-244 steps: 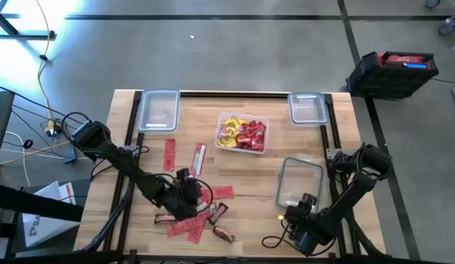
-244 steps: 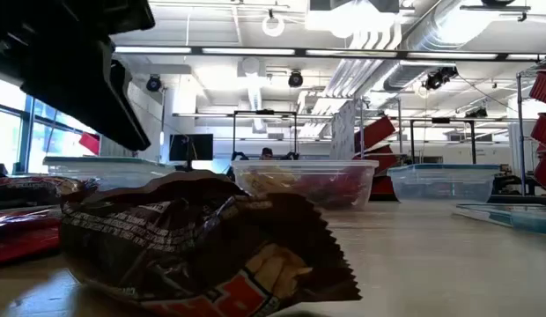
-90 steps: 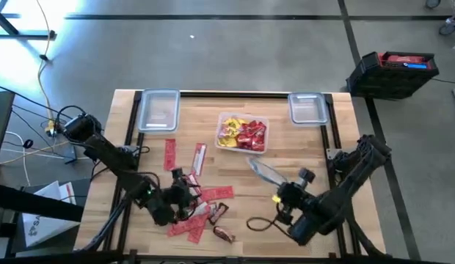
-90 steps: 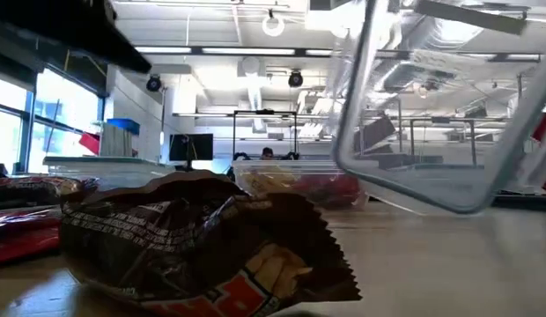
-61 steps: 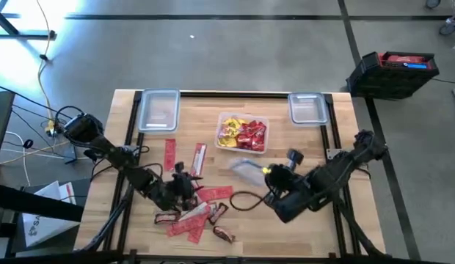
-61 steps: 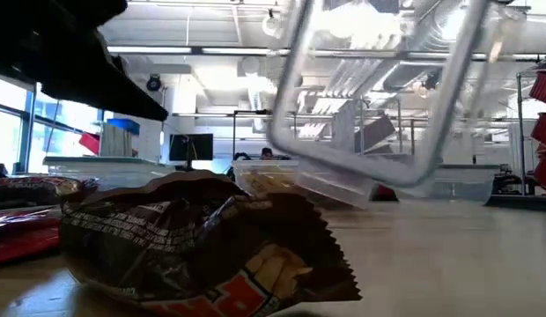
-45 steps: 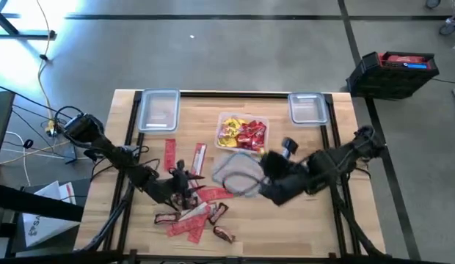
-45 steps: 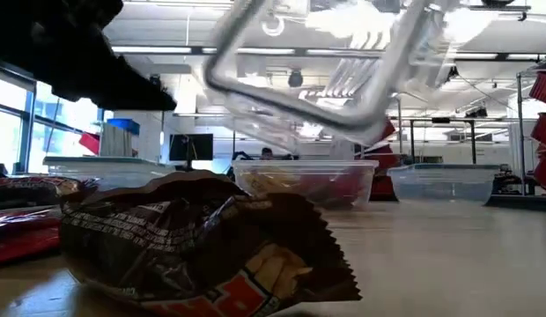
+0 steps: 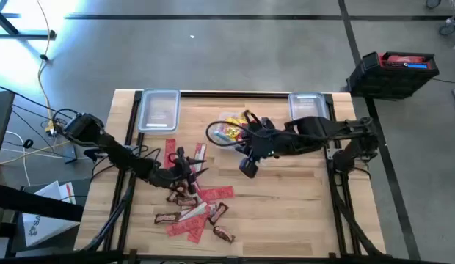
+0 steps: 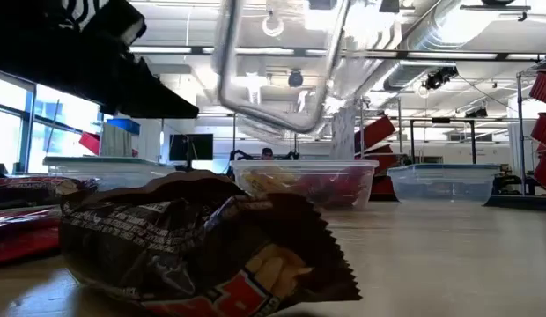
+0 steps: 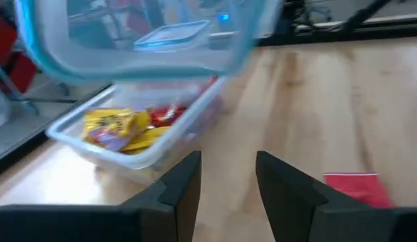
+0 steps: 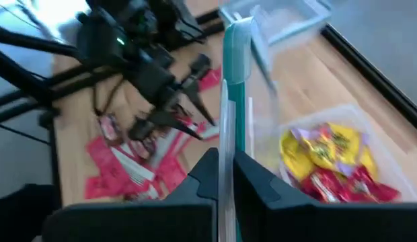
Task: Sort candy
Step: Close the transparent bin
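Looking down, we see the right gripper [image 9: 238, 139] pinching a clear lid [image 9: 221, 133] over the candy tub [image 9: 251, 126] near the bench's far edge, presumably to cover it. At its wrist, the left gripper [image 11: 226, 176] hovers, fingers spread, above loose candy [image 9: 197, 211] toward the bench's near edge.
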Controlling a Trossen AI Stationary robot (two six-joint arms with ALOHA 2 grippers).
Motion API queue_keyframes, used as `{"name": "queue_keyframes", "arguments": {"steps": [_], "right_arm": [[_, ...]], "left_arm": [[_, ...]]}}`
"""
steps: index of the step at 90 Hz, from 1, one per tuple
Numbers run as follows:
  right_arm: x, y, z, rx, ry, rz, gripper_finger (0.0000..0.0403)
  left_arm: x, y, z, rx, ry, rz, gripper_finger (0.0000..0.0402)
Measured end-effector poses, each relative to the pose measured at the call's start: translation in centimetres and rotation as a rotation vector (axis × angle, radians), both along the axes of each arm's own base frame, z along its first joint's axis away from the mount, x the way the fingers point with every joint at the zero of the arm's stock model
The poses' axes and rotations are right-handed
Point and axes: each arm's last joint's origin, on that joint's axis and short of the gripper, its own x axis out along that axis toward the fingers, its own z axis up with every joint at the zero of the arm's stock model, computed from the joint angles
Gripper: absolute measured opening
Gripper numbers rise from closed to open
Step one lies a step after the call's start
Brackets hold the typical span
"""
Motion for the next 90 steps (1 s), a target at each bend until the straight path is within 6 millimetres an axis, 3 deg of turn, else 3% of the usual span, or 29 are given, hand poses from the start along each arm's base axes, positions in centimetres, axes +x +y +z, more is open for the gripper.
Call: {"name": "queue_keyframes", "arguments": {"steps": [14, 38, 59, 76, 90], "right_arm": [[0.3, -0.2, 0.3, -0.017, -0.037, -0.002, 0.0000], [1.0, -0.4, -0.4, -0.052, -0.110, -0.155, 0.0000], [0.7, -0.7, 0.2, -0.088, -0.164, -0.264, 0.0000], [1.6, -0.5, -1.1, -0.151, -0.203, -0.342, 0.0000], [2.6, -1.3, -0.8, -0.169, -0.326, -0.434, 0.0000]], "left_arm": [[0.3, 1.1, -0.3, 0.019, 0.035, 0.047, 0.0126], [0.8, 2.5, -1.1, 0.062, 0.078, 0.120, 0.0126], [0.8, 3.0, -2.1, 0.143, 0.130, 0.215, 0.0126], [0.8, 2.5, -2.5, 0.118, 0.112, 0.209, 0.0126], [0.7, 1.4, -3.1, 0.060, 0.078, 0.181, 0.0126]]}}
